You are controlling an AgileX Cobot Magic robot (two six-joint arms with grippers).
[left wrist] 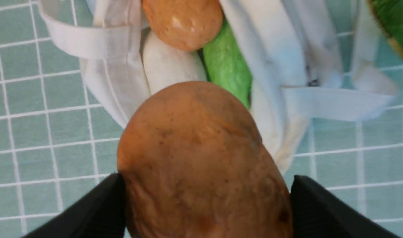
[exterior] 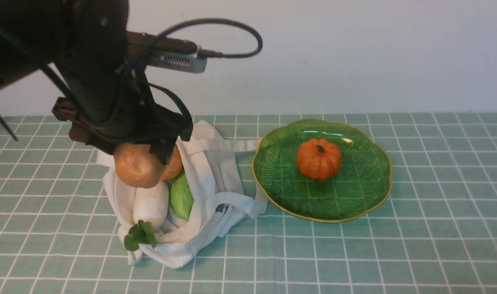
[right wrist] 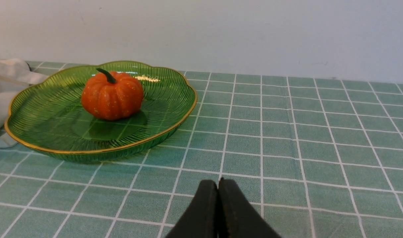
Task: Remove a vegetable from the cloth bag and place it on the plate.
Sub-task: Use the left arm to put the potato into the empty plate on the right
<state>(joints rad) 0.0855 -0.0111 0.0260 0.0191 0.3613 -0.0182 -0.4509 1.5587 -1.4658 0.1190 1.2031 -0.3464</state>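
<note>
My left gripper (exterior: 136,153) is shut on the vegetable, a tan-brown oval potato (exterior: 136,165), and holds it just above the mouth of the white cloth bag (exterior: 207,171). In the left wrist view the potato (left wrist: 201,158) fills the space between both black fingers (left wrist: 102,205), with the bag (left wrist: 274,49) below it. The green glass plate (exterior: 354,179) lies to the right of the bag with a small orange pumpkin (exterior: 318,158) on it. My right gripper (right wrist: 218,181) is shut and empty, low over the cloth near the plate (right wrist: 56,132); the front view does not show it.
Inside the bag lie a rounder orange-tan potato (exterior: 174,165), a white radish (exterior: 150,204) with green leaves (exterior: 139,236) and a light green vegetable (exterior: 181,198). The bag's straps (exterior: 228,145) trail toward the plate. A pale wall backs the green checked tablecloth (exterior: 395,253).
</note>
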